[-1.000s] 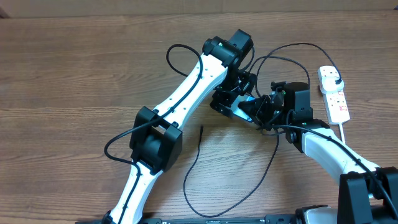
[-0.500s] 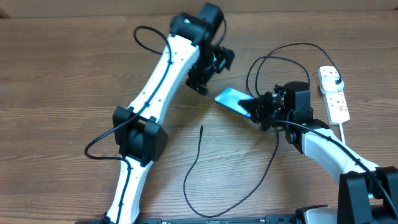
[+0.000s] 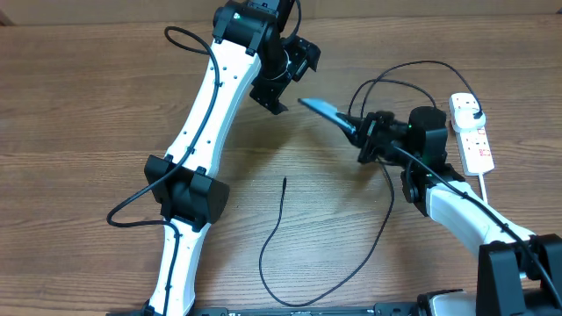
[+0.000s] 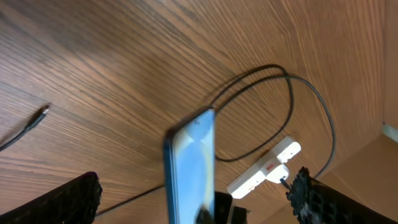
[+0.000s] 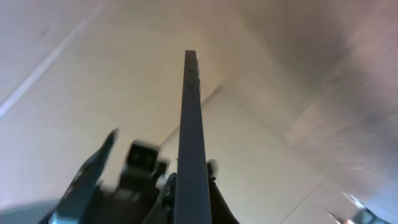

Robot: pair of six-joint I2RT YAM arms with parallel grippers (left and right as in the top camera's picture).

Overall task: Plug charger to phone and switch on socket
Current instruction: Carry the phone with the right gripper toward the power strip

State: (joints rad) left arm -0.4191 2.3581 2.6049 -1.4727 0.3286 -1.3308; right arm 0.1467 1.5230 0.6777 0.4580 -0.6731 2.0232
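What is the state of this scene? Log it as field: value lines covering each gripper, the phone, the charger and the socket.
left gripper: open, empty, apart from the phone
right gripper: shut on the phone
phone: held above the table, tilted on edge
charger: tip lies loose on the table, not in the phone; white plug sits in the socket
socket: on the table beside the right arm; switch position too small to tell

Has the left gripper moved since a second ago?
Yes. In the overhead view the left gripper has drawn up and left, farther from the socket, leaving the phone held by the right gripper.
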